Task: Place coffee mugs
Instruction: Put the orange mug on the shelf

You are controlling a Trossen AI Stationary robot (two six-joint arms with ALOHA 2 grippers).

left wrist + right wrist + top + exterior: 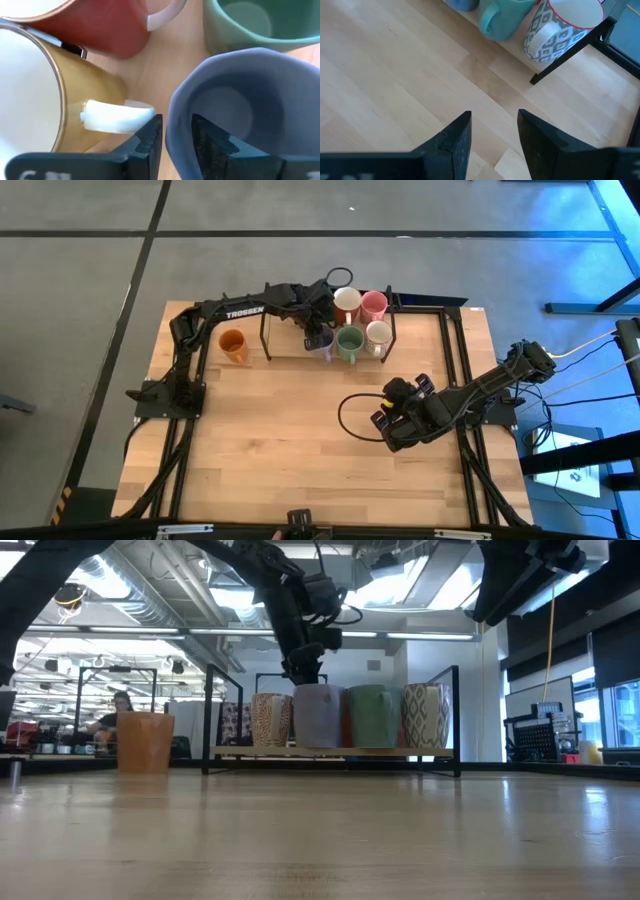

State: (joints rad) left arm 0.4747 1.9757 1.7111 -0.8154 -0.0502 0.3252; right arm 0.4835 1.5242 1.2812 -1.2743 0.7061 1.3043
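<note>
Floor point(80, 300): grey concrete, crossed by dark lines.
Table point(300, 450): pale wood planks — framed by black rails.
Ceiling point(160, 600): exposed ducts, lit by bright panels.
Windows point(620, 710): seen beyond the table's right edge.
Background: a seated person point(112, 718) — desks behind.

In the high view the lavender mug point(320, 341) is largely covered by the left gripper point(322, 332) above it, so only its handle, front wall and part of its rim are seen. In the left wrist view that mug's wall is straddled by the fingers point(150, 142), whether it is pinched cannot be told, and the mugs beyond the gripper are cut off by the picture's edges. In the low view the right gripper is cut off at the upper edge, and the person point(112, 720) far behind the orange mug point(145, 741) is too small to make out.
</note>
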